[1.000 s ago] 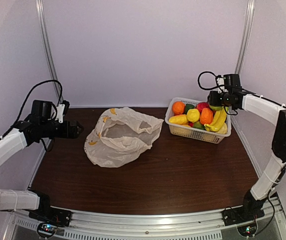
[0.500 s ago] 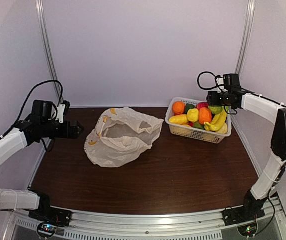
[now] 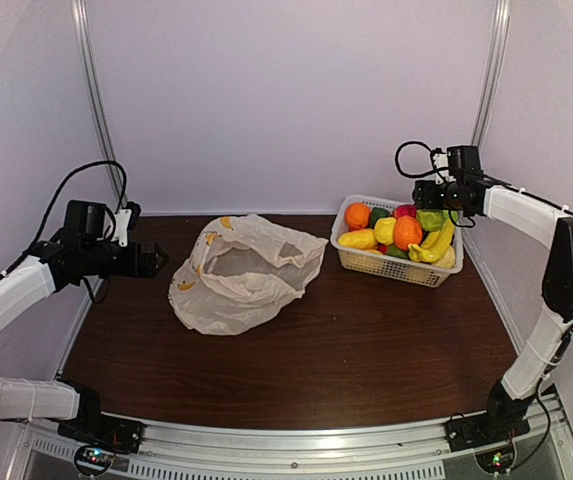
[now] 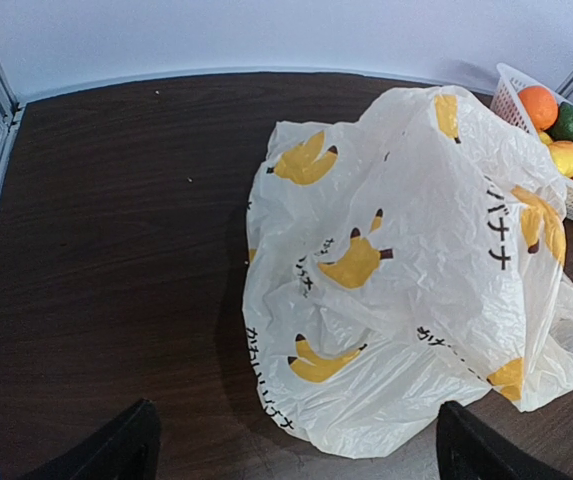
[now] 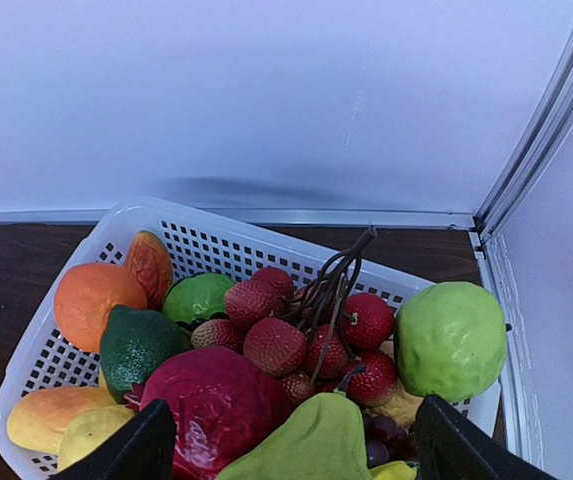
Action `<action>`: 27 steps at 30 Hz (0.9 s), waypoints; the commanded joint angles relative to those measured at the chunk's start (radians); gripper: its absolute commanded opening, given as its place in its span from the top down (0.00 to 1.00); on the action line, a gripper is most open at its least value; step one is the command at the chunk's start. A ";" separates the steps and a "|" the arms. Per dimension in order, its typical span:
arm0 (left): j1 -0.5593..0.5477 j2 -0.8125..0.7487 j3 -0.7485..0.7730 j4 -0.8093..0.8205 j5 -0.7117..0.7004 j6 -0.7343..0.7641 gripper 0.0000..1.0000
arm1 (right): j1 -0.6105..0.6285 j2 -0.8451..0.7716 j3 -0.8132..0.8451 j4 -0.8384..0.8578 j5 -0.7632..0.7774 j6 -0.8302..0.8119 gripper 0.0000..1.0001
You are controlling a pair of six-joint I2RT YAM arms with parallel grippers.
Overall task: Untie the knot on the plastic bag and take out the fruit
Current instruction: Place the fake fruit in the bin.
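Top external view: the plastic bag is seen slumped on the left-centre of the table, its mouth gaping upward. The fruit is piled in a white lattice basket right of centre, just beside the bag. The left gripper is held above the table just left of the bag and pointed at it. The right gripper is held above the basket's far right corner.

Left wrist view: both fingers are seen at the bottom corners, spread wide, with nothing gripped. The crumpled bag, printed with yellow bananas, lies ahead of them, and a basket corner is seen at the upper right.

Right wrist view: the jaws are parted wide with nothing held. Beneath them in the basket are noted a light green round fruit, an orange, a dark red piece and a lychee bunch.
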 commanded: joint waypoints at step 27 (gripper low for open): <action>0.016 -0.203 -0.043 0.095 -0.109 0.015 0.02 | -0.008 -0.406 -0.265 0.030 0.072 0.063 0.00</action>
